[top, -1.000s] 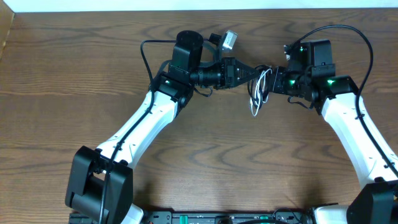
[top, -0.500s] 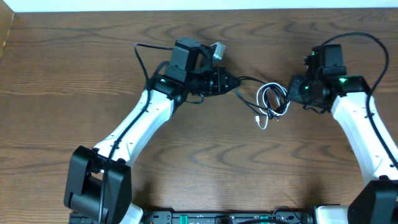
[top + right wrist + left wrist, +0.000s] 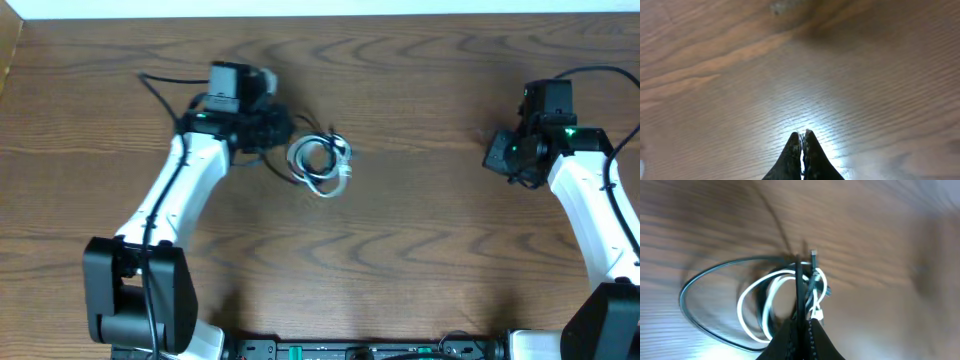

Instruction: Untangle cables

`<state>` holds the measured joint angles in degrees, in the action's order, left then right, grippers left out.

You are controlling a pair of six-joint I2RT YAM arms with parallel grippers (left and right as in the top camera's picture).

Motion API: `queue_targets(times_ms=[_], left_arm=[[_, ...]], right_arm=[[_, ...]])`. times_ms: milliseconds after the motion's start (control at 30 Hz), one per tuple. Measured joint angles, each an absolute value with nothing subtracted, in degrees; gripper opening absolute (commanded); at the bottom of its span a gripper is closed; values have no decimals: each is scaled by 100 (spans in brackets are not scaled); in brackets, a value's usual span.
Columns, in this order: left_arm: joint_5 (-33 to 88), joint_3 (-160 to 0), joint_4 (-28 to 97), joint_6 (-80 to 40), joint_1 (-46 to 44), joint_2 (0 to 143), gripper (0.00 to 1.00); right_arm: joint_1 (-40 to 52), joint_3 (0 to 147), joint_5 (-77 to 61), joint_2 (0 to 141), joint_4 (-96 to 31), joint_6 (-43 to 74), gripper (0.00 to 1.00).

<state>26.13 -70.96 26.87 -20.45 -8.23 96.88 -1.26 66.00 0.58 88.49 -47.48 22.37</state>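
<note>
The cables hang as one small coil over the table's middle: a white cable (image 3: 320,163) looped with a thin black cable (image 3: 297,176). My left gripper (image 3: 283,133) is at the coil's left edge, shut on the black cable. In the left wrist view the black strand (image 3: 798,287) runs up from between the fingers (image 3: 803,326). The white loop (image 3: 744,311) and a wide black loop (image 3: 689,284) lie to its left. My right gripper (image 3: 494,157) is shut and empty far to the right, over bare wood (image 3: 802,134).
The brown wooden table (image 3: 400,260) ends at a far edge (image 3: 320,14) against a white wall. Thick black arm wires (image 3: 600,72) arch by the left wrist (image 3: 160,82) and the right wrist.
The right gripper let go of the coil and moved right. The left arm swung left and carried the coil from the table's middle right to its middle.
</note>
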Motion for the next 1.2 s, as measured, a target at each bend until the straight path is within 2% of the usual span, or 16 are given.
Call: queue_targets(times_ms=[167,233,267,333,367,500,633,800,1000,1200], left_arm=[[2541,-7096,2836,-1944,-355,9688,8],[2611,-7096,2875,-1942,-362,9688,7],[2692,-7096,2886,-1942,-390,9688,8],[2919,-7096,2893,-1942,-495,9688,8],[3020,-7096,2886,-1940,-545,9688,8],[3739,-7096,2738,-1942,-1000,9688,7],[4525,-7089,1962,-2187,-1441,9688,8],[5301,-7087,982,-2917,-1791,9688,8],[5699,-7085,419,-3758,-1887,9673,7],[5739,-7085,272,-4069,-1935,9233,8]], right_arm=[[-134,6499,38,8849,-4668,2235,1],[-134,6495,-298,8849,-4523,2091,10],[-145,6493,-617,8849,-4445,1911,19],[-148,6493,-1479,8849,-4368,1332,25],[-141,6490,-2338,8849,-4390,701,31],[80,6486,-3739,8849,-4501,-397,31],[510,6486,-4191,8849,-4477,-773,27],[886,6484,-4388,8849,-4320,-840,24],[952,6292,-4418,8849,-3636,-639,29],[1044,5760,-4593,8849,-2722,-244,33]])
